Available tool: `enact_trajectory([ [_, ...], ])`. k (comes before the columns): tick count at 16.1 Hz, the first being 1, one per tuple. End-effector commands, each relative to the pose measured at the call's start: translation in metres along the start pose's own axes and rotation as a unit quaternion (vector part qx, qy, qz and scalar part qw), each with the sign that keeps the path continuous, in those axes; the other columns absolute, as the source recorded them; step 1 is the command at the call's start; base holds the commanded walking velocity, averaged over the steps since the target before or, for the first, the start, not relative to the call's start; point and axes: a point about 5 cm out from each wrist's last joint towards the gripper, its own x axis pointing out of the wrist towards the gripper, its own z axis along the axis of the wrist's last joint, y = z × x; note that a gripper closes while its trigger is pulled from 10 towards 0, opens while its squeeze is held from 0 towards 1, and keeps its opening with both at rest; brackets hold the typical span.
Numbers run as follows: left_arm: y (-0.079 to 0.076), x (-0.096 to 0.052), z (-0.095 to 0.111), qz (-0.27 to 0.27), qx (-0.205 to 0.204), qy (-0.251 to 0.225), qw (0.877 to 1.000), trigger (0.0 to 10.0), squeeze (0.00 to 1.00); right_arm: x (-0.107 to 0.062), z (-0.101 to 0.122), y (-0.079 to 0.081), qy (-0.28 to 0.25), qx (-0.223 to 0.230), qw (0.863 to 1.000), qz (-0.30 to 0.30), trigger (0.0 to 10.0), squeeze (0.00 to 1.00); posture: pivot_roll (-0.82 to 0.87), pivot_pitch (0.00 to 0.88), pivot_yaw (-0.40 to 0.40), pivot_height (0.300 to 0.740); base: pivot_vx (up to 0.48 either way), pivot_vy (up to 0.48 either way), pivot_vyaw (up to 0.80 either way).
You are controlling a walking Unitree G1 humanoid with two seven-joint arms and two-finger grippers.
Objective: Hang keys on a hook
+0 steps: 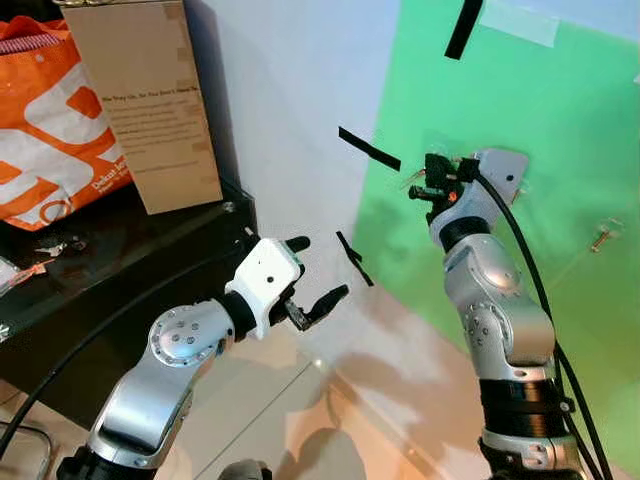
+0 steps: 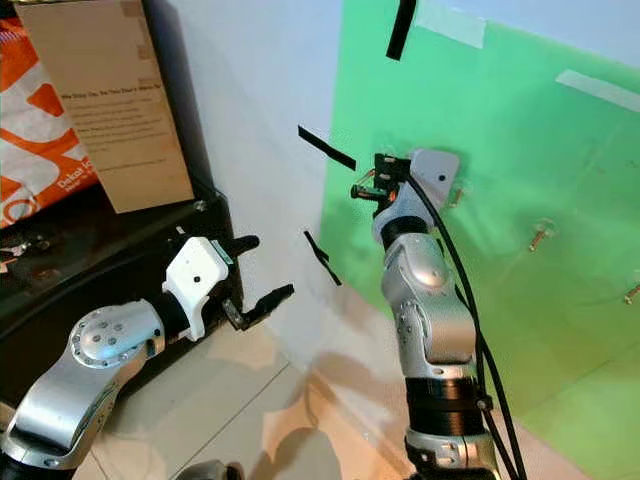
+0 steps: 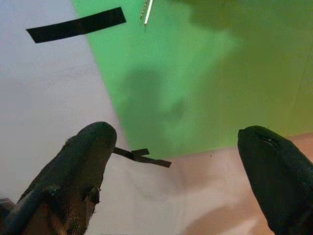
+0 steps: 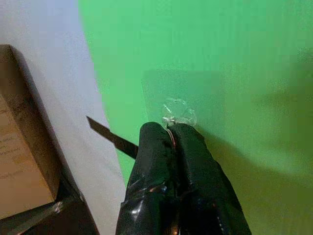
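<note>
You are looking at two silver, rounded-shell arms studded with small screws. The left gripper (image 1: pixel 318 272) is wearing a white boxy wrist block behind its black fingers; black cables are trailing back from the right gripper (image 1: pixel 424 183).

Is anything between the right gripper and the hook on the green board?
Only the small ring it holds. The right gripper is shut, its tips right up against a clear hook on the green board, with a thin ring-like bit pinched between them. The black tape strips lie off to the side, and the left gripper hangs open, well below.
</note>
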Motion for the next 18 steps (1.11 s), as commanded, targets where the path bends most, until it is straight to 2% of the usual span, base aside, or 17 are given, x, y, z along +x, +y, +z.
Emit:
enact_trajectory([
  [1,0.001,0.0,0.006,-0.001,0.007,-0.007,1.0,10.0,0.0,-0.004,-0.005,-0.006,0.01,-0.016,1.0,-0.006,10.0,0.0,0.07,0.028,-0.018,0.74,0.0,0.0,0.0],
  [7,0.001,0.001,0.006,-0.001,0.009,-0.01,1.0,10.0,0.0,-0.003,-0.005,0.0,0.013,-0.037,0.999,0.016,10.0,0.0,0.07,0.029,-0.019,0.74,0.0,0.0,0.0],
  [12,0.001,0.001,0.007,0.003,0.009,-0.012,1.0,10.0,0.0,-0.004,-0.009,0.012,0.021,-0.067,0.995,0.063,10.0,0.0,0.07,0.031,-0.025,0.74,0.0,0.0,0.0],
  [15,0.002,0.002,0.007,0.004,0.009,-0.012,1.0,10.0,0.0,-0.003,-0.01,0.002,0.028,-0.071,0.997,0.033,10.0,0.0,0.07,0.031,-0.026,0.74,0.0,0.0,0.0],
  [18,0.002,0.003,0.008,0.004,0.009,-0.014,1.0,10.0,0.0,-0.003,-0.011,0.004,0.031,-0.077,0.996,0.045,10.0,0.0,0.07,0.032,-0.024,0.74,0.0,0.0,0.0],
])
